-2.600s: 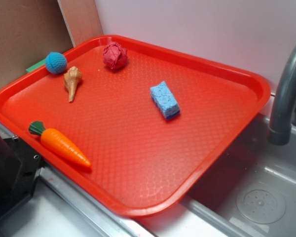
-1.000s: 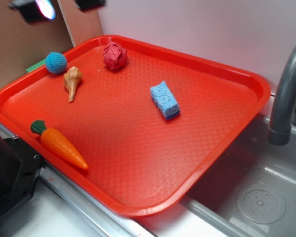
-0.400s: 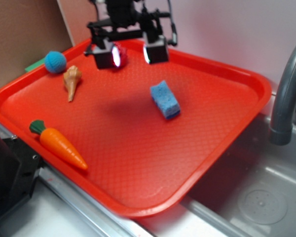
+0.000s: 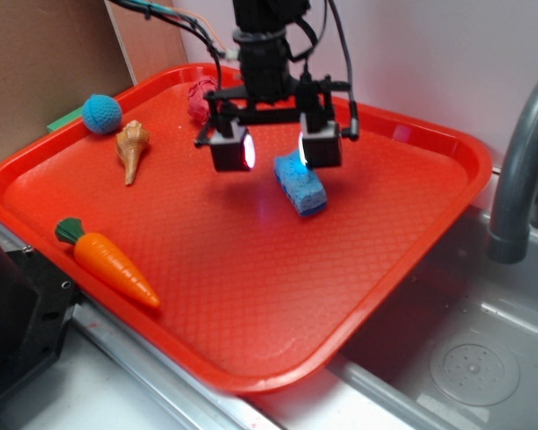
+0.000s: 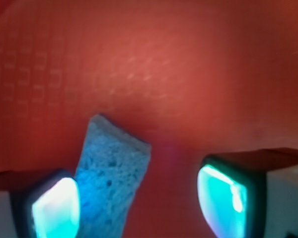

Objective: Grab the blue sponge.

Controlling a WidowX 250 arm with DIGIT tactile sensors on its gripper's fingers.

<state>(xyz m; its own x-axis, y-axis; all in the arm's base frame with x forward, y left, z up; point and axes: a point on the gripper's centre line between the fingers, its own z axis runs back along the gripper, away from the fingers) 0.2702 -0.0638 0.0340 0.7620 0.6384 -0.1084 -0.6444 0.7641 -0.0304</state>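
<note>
Carrot, ball and shell are left well apart at the tray's left. The pincer is held apart above the sponge at mid-tray, offset so one pad overlaps it; nothing is seen obstructing a grasp.

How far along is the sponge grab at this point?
Done: the gripper is over the tray, open, next to the blue sponge. In hand: lining up; in the wrist view the sponge sits against one finger, not centred between the two. Left: centre, lower, close and lift. The sponge lies flat on the tray, not gripped.
</note>
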